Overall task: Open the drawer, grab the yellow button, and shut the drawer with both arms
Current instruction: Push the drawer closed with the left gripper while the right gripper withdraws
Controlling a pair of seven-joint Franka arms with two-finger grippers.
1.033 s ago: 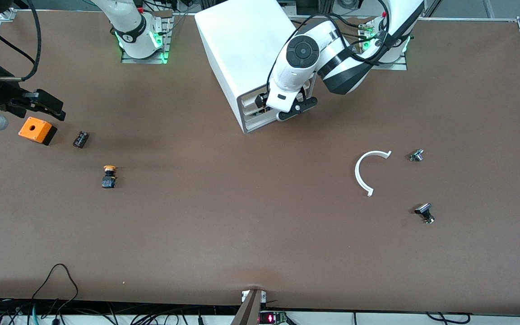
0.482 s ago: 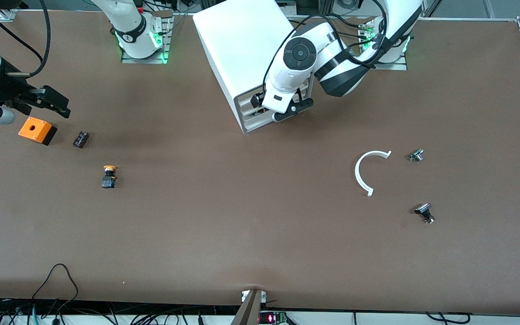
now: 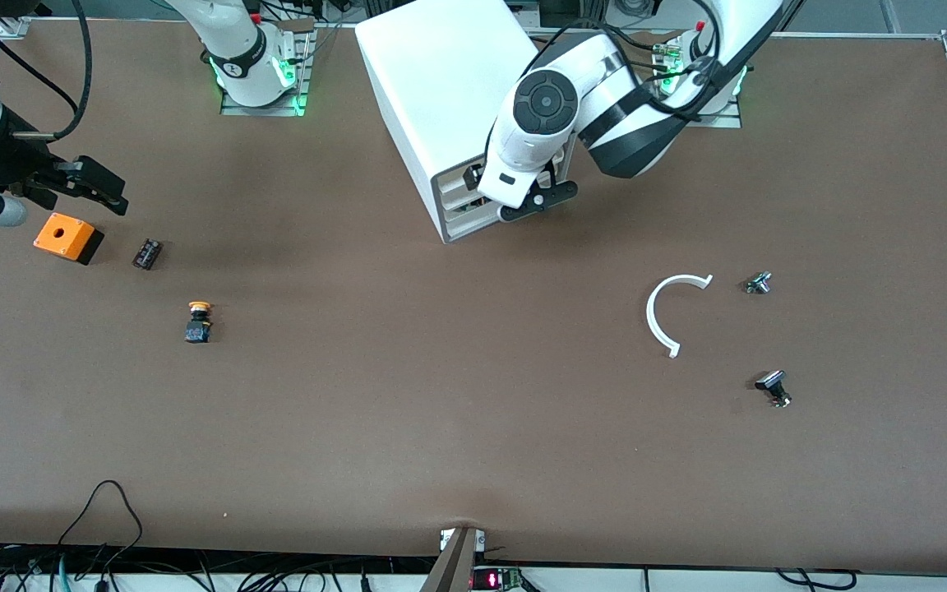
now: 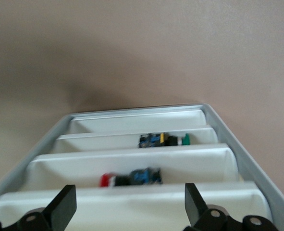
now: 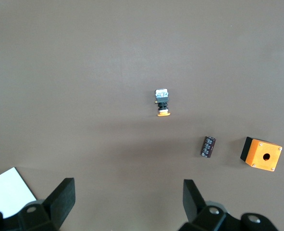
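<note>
1. Left gripper point(image 3: 533, 201) sits right at the cabinet point(image 3: 441, 82) front, jaws spread wide and empty, lined up over the top drawer point(image 4: 132, 204). My guess is it's there to work that drawer.
2. Right gripper point(image 3: 99, 187) hangs over the table by the orange box point(image 3: 67, 237) at the right arm's end, jaws wide, nothing held. Looks like it's waiting.
3. Button point(image 3: 198, 321) is out on the table, nearer the front camera than the box and the black part point(image 3: 146, 253), lying on its side.
4. It's tiny: round orange-yellow cap on a black body.
5. Lower drawers show small colourful parts.
</note>
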